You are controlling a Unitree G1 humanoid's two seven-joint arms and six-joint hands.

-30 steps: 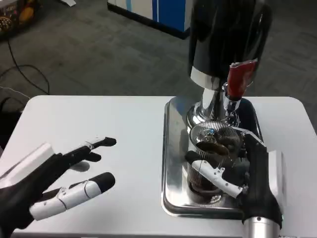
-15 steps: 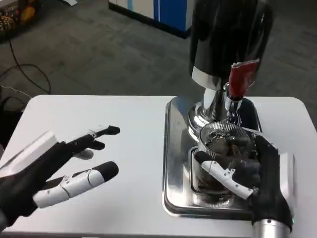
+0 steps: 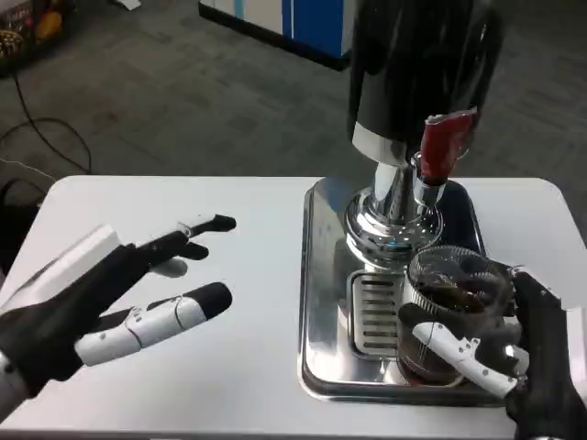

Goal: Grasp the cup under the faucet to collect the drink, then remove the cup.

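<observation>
White table point(image 3: 229, 385); right hand point(image 3: 523, 353) partly hides cup point(image 3: 447, 307); dispenser point(image 3: 417, 82) top cropped.

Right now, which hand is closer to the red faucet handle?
The right hand. It sits below the red faucet handle, with its fingers wrapped around the cup above the tray. The left hand hovers open, far off to the left.

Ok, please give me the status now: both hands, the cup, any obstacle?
Right hand gripping clear plastic cup of dark drink, over steel tray, right of the red-handled faucet. Left hand open above white table. No obstacle.
</observation>
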